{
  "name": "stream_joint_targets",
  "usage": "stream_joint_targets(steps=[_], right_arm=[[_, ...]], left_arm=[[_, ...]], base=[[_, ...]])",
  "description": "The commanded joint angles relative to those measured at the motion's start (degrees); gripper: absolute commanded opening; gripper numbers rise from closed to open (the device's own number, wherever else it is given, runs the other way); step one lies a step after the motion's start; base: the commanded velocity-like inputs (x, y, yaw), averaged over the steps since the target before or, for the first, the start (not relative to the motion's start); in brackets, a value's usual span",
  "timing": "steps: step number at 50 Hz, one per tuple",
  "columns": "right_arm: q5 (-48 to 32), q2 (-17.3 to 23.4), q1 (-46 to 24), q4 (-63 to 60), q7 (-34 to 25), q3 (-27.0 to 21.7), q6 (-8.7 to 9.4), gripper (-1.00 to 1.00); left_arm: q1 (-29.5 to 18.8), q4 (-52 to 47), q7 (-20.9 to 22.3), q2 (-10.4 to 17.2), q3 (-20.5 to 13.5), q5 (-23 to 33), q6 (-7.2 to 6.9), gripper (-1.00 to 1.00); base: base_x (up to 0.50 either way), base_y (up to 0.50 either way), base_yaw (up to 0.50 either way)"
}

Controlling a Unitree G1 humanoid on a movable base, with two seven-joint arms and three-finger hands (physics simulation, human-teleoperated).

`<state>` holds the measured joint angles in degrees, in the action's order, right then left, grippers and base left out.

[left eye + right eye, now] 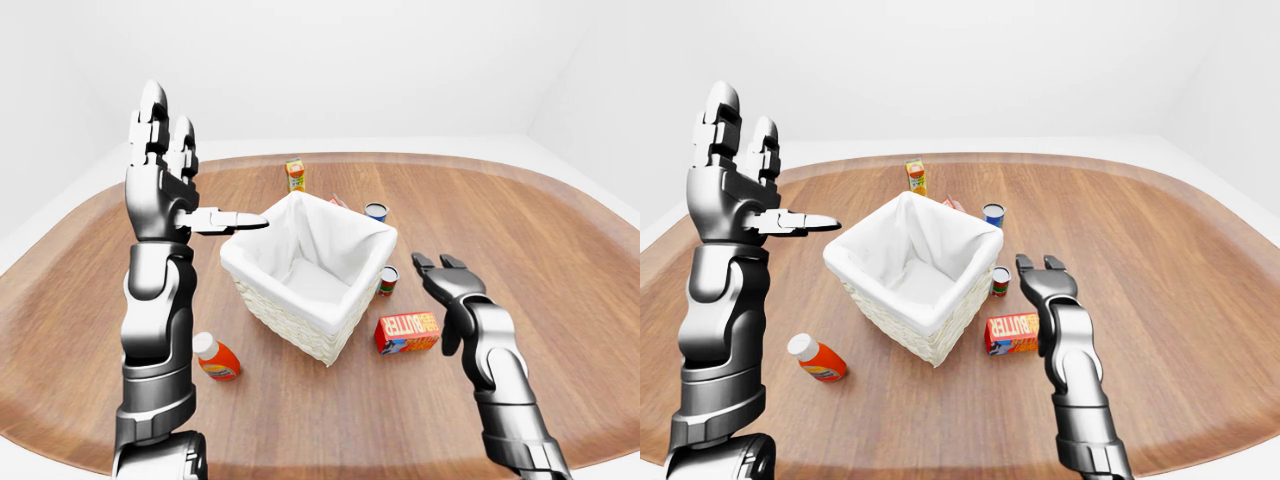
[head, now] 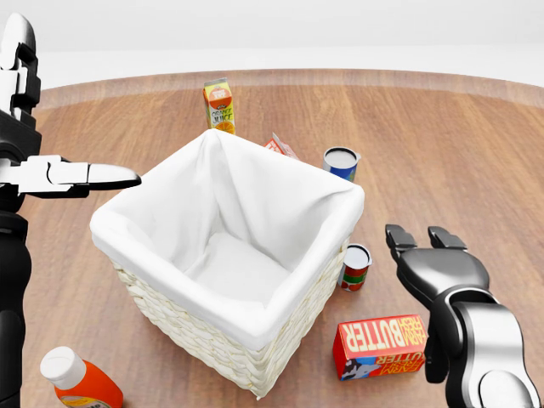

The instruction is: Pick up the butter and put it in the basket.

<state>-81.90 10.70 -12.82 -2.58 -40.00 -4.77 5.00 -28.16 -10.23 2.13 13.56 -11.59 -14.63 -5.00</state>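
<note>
The butter (image 2: 381, 344) is a red-orange box lying on its side on the wooden table, at the lower right of the head view. To its left stands the wicker basket (image 2: 191, 336) with a white cloth lining and nothing inside. My right hand (image 2: 418, 240) hovers open just right of and above the butter, palm down, touching nothing. At the left edge of the view my left hand (image 1: 172, 185) is raised high and open, its thumb pointing over the basket's left rim.
An orange juice carton (image 2: 219, 104) stands beyond the basket, with a small tilted carton (image 2: 281, 146) and a blue can (image 2: 341, 161) near its far corner. A small red can (image 2: 355, 266) sits between basket and butter. An orange bottle (image 2: 76, 382) lies at lower left.
</note>
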Motion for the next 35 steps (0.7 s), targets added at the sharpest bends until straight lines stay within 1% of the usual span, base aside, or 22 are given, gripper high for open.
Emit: stream_joint_targets(steps=[1,13,22,25,29,35], right_arm=[[-0.35,-0.30,-1.33,7.42,0.00,1.32,0.00,1.00],[1.88,0.08,-5.19,21.93,0.00,3.44,0.00,1.00],[2.98,-0.06,-6.87,28.32,0.07,5.30,0.00,1.00],[3.31,0.01,-8.01,31.10,2.25,5.68,0.00,1.00],[4.92,-0.04,-10.53,37.46,7.63,5.82,0.00,1.00],[7.79,-0.02,-13.25,44.47,12.87,6.79,0.00,1.00]], left_arm=[[0.09,0.35,0.02,0.09,-0.11,-0.08,0.00,1.00],[-0.02,1.11,0.00,0.14,-0.14,-0.14,0.00,1.00],[-0.05,1.70,0.12,0.01,0.07,-0.02,0.00,1.00],[-0.21,2.14,0.12,-0.01,0.14,0.06,0.00,1.00],[-0.07,2.35,0.16,-0.05,0.18,0.20,0.00,1.00],[-0.07,2.47,0.15,-0.03,0.10,0.07,0.00,1.00]], base=[[0.00,0.00,0.00],[0.00,0.00,0.00],[0.00,0.00,0.00],[0.00,0.00,0.00],[0.00,0.00,0.00],[0.00,0.00,0.00]])
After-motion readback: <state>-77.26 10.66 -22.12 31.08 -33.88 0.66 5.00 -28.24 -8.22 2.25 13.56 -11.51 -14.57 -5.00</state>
